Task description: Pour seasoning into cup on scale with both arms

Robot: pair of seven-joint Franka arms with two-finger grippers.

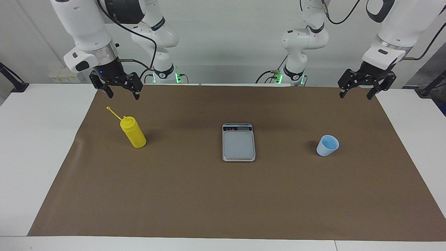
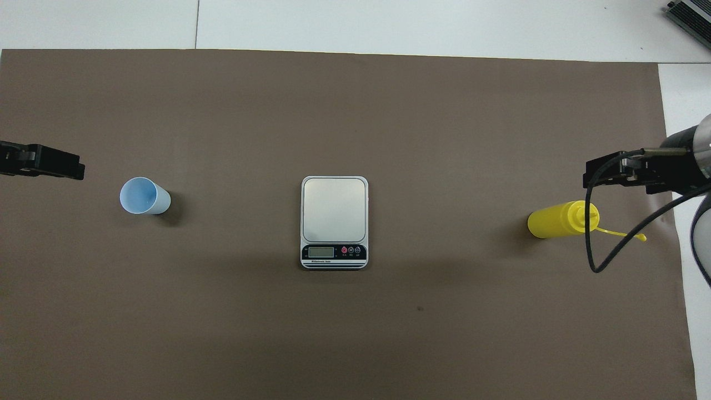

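So here's where I'm sitting: nothing's been picked up yet. The scale (image 1: 238, 143) is dead centre on the brown mat (image 1: 209, 202), plate bare, its display strip on the robots' edge. Taking the scale as the clock hub in the facing view, the cup (image 1: 327, 145) stands at about 3 o'clock, toward the left arm's end, and the seasoning (image 1: 133, 132) stands upright at about 9 o'clock, toward the right arm's end, its cap strap sticking up and out at roughly 10 from the nozzle.

The right gripper (image 1: 120, 91) hangs up in the air over the mat edge just past the bottle, fingers spread wide and empty. The left gripper (image 1: 359, 91) is over the mat's side near the cup, also wide and holding nothing.

What worries me from here:
- That cup looks light and tapered. If my left fingers come down off-centre I reckon it tips or skates away instead of getting gripped.
- It has to land fully on the plate, or the pour could knock it off the edge.
- The bottle's soft plastic, so squeezing hard could squirt seasoning early.
- The loose strap could snag a finger or flop across the nozzle during the tilt.
- Both arms meeting over the scale: collision risk if I rush.
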